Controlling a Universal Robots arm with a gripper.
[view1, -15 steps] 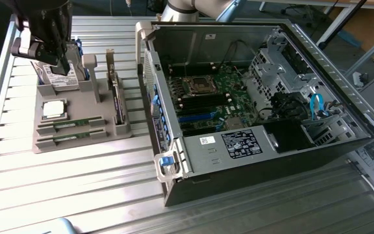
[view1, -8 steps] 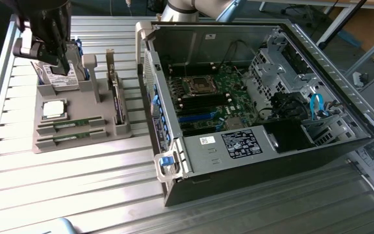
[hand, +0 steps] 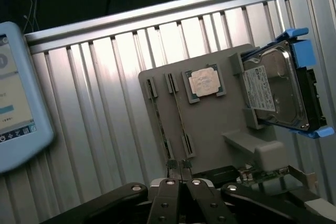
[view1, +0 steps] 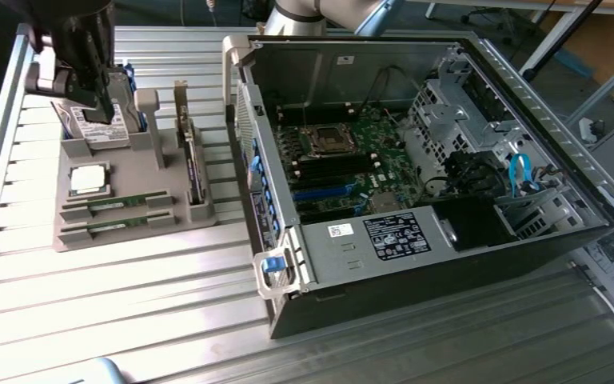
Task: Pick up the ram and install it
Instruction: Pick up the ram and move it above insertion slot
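On the grey holder (view1: 169,210) at the exterior view's left, you will find the ram (view1: 115,203) sitting in its slot between two end clips, with a second stick (view1: 115,226) of the same kind just beside it, on the side away from the processor chip (view1: 86,178). Nothing touches either stick. The silver processor chip lies in its own recess next to them. The hard drive (view1: 102,128) in its blue bracket stands at the holder's other end. The card (view1: 189,160) with the metal bracket stands along the holder's edge nearest the computer case (view1: 414,264).

Your gripper (hand: 181,170) has its claw pressed closed, fingertips together with nothing between them. In the exterior view it hangs above the hard-drive end of the holder, apart from the sticks. The wrist view looks along the holder from the card's side, and the two sticks show there as thin lines.

The case lies open at the exterior view's right, with the motherboard (view1: 355,172) exposed. You can tell from here that its memory slots are empty.

By my reading the task has barely begun: the ram is not yet grasped, so both the pick and the install remain.
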